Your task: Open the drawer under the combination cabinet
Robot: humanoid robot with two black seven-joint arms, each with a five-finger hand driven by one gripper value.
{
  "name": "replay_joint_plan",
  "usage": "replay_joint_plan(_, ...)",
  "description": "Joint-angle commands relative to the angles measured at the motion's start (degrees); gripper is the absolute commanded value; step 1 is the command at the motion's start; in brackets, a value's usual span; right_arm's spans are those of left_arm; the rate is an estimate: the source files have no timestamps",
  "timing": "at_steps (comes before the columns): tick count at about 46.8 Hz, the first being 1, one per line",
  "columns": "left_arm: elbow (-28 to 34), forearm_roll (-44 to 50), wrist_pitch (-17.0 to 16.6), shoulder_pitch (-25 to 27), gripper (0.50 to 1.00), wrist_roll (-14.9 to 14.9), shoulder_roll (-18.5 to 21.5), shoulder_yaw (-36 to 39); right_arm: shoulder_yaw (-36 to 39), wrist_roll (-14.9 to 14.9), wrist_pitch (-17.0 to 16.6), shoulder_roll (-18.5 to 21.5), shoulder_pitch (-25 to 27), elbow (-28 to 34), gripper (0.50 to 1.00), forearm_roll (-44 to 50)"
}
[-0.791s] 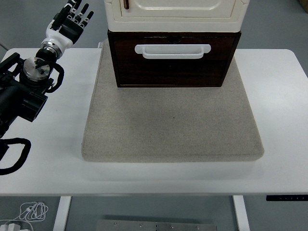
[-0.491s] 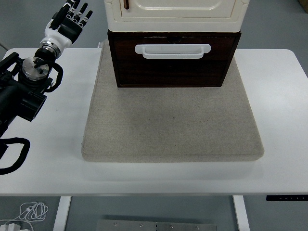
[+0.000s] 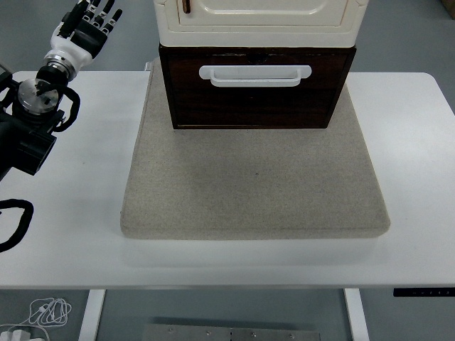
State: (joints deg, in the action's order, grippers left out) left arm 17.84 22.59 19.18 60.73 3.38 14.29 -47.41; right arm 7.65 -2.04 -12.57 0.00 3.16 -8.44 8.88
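Note:
A cream cabinet (image 3: pixel 259 21) stands on a dark brown drawer (image 3: pixel 256 89) with a white handle (image 3: pixel 254 74). The drawer front is flush with the cabinet, over a grey mat (image 3: pixel 252 177). My left hand (image 3: pixel 89 25) is raised at the far left, above the table's back corner, well left of the drawer. Its fingers are spread and hold nothing. The right arm is out of view.
The white table (image 3: pixel 412 213) carries the mat in its middle. My left arm (image 3: pixel 32 121) lies over the table's left side. A black cable loop (image 3: pixel 14 227) hangs at the left edge. White cords (image 3: pixel 43 312) lie on the floor below.
My left hand and arm have moved left and a little up, farther from the drawer. The drawer and cabinet have not moved.

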Motion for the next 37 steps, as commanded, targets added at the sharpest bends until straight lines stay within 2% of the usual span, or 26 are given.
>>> replay_joint_plan(1, 0.00, -0.17, 0.33, 0.27, 1.000, 0.04, 0.56, 0.13, 0.00, -0.07, 0.00, 0.00, 0.01, 0.00, 0.926, 0.00)
replay_joint_plan(12, -0.09, -4.57, 1.04, 1.94, 1.000, 0.22, 2.58, 0.22, 0.00, -0.07, 0.00, 0.00, 0.01, 0.00, 0.926, 0.00)
replay_joint_plan(23, 0.53, -6.32, 1.30, 7.12, 1.000, 1.19, 9.87, 0.48, 0.00, 0.02, 0.00, 0.00, 0.01, 0.00, 0.926, 0.00)
replay_joint_plan(25, 0.62, -7.90, 2.09, 8.17, 1.000, 1.27, 10.75, 0.39, 0.00, 0.02, 0.00, 0.00, 0.01, 0.00, 0.926, 0.00)
replay_joint_plan(31, 0.53, -12.12, 7.36, 10.64, 1.000, 1.36, 12.51, 0.39, 0.00, 0.02, 0.00, 0.00, 0.01, 0.00, 0.926, 0.00)
replay_joint_plan(37, 0.62, -14.58, 7.98, 14.06, 1.000, 1.45, 14.09, 0.39, 0.00, 0.02, 0.00, 0.00, 0.01, 0.00, 0.926, 0.00)
